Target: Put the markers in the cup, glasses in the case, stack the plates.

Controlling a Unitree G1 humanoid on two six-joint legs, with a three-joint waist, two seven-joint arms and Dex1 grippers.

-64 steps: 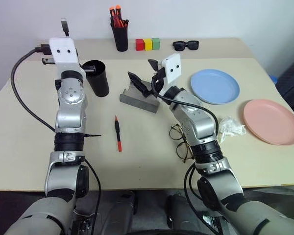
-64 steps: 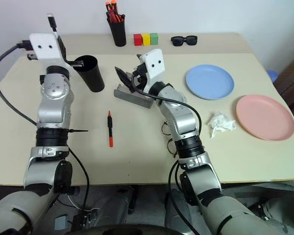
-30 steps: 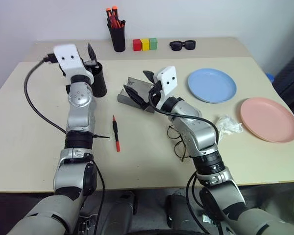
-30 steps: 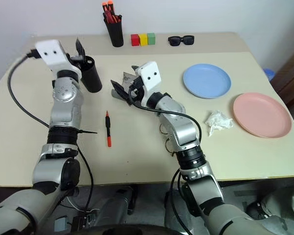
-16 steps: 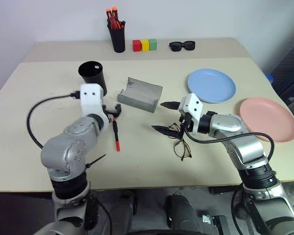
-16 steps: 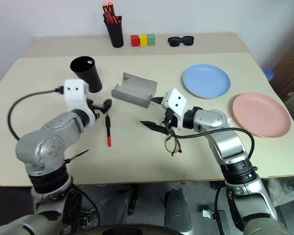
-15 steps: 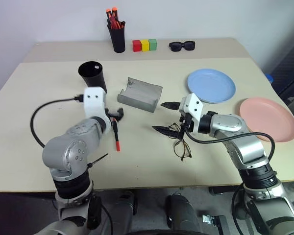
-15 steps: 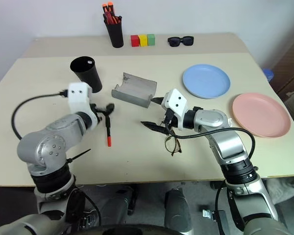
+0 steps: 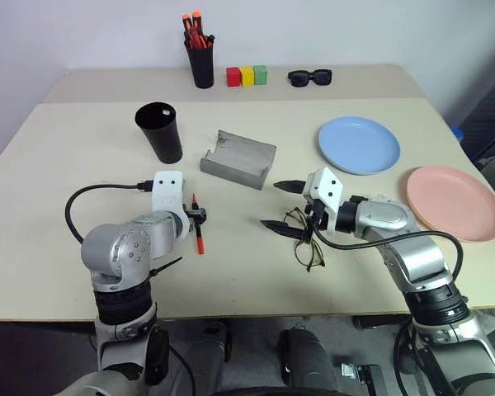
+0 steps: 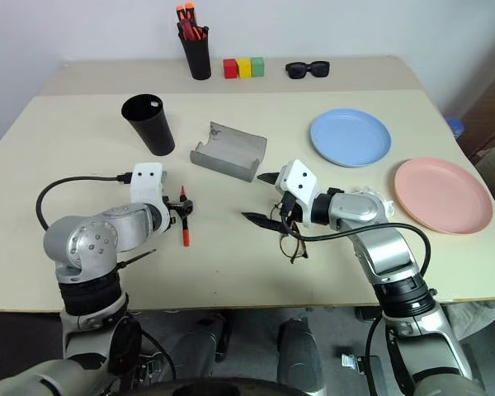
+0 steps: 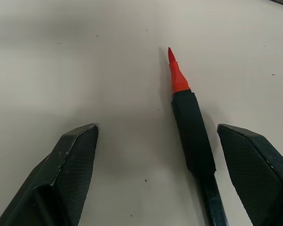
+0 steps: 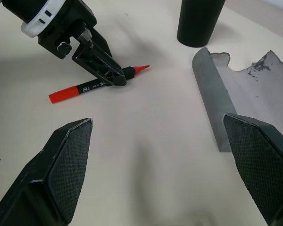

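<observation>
Two hands sit low near your front edge. Your left hand (image 9: 200, 216) straddles the red marker (image 9: 198, 231), fingers apart, not clamped. Your right hand (image 9: 282, 205) is spread wide just beside the glasses (image 9: 305, 242). Behind lie the grey case (image 9: 238, 158) and cup (image 9: 159, 132); bare worktop (image 9: 66, 165) surrounds them. Blue plate (image 9: 359, 144) and pink plate (image 9: 455, 203) lie apart, near the right edge.

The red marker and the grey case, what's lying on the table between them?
Nothing: in the right wrist view, bare table separates the red marker and the case.
</observation>
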